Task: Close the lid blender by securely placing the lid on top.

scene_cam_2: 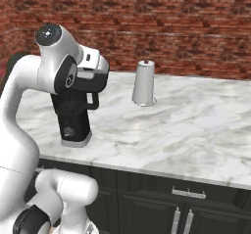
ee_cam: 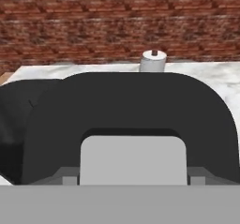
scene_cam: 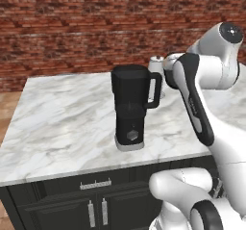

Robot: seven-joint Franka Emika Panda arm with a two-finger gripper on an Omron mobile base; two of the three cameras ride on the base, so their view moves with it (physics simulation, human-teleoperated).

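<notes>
The blender (scene_cam: 131, 106) is standing upright on the marble surface (scene_cam: 62, 123), the held lid (ee_cam: 131, 120) looming right before the hand camera. The lid is in the claw, held by its grey knob. The claw is closed on the knob.

White knob-topped cylinder (scene_cam_2: 144, 83): upright on the marble counter (scene_cam: 62, 123), toward its back edge, standing beyond and beside the arm's tool. Counter: grey-veined white slab. Below it, dark cabinet doors (scene_cam_2: 162, 208) with paired silver bar handles (scene_cam: 97, 212) and a drawer pull (scene_cam: 95, 184). Red brick wall (scene_cam_2: 186, 27) behind.
</notes>
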